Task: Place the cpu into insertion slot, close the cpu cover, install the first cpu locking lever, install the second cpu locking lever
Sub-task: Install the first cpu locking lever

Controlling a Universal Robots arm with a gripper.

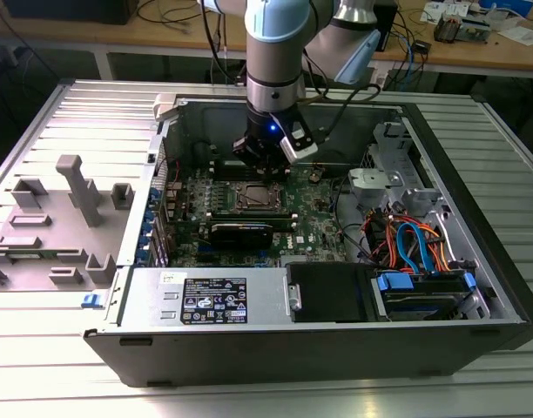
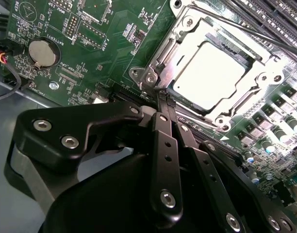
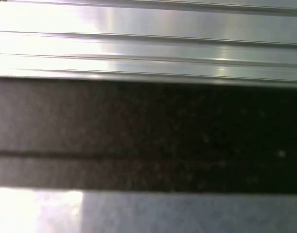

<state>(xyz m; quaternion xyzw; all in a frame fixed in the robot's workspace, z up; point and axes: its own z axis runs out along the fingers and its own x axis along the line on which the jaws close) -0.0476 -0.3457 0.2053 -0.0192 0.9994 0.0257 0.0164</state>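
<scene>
Item: open case [image 1: 475, 287] on the slatted table [image 1: 66, 383], lying on its side. I log inside it the green board [image 1: 314, 222], a grey power unit [image 1: 210, 296] along the near wall, and a drive bay with blue and orange cables [image 1: 410, 244] toward the exterior view's right.

Item: slot [image 1: 253, 198] at the board's middle. In the second wrist view I see the cpu [image 2: 209, 75] seated in it, pale metal top up, with the cover [image 2: 185, 31] lying flat around it. A thin lever [image 2: 245, 26] runs along the slot's far edge. A coin cell [image 2: 42, 52] sits on the board well apart from the slot.

Item: grey fixture [image 1: 62, 222] on the table beside the case, at the exterior view's left.

Item: arm, reaching straight down into the case. I read the gripper [image 2: 163, 99] as clenched, fingers [image 2: 165, 145] pressed together with nothing between them, tips just beside the slot's near corner
</scene>
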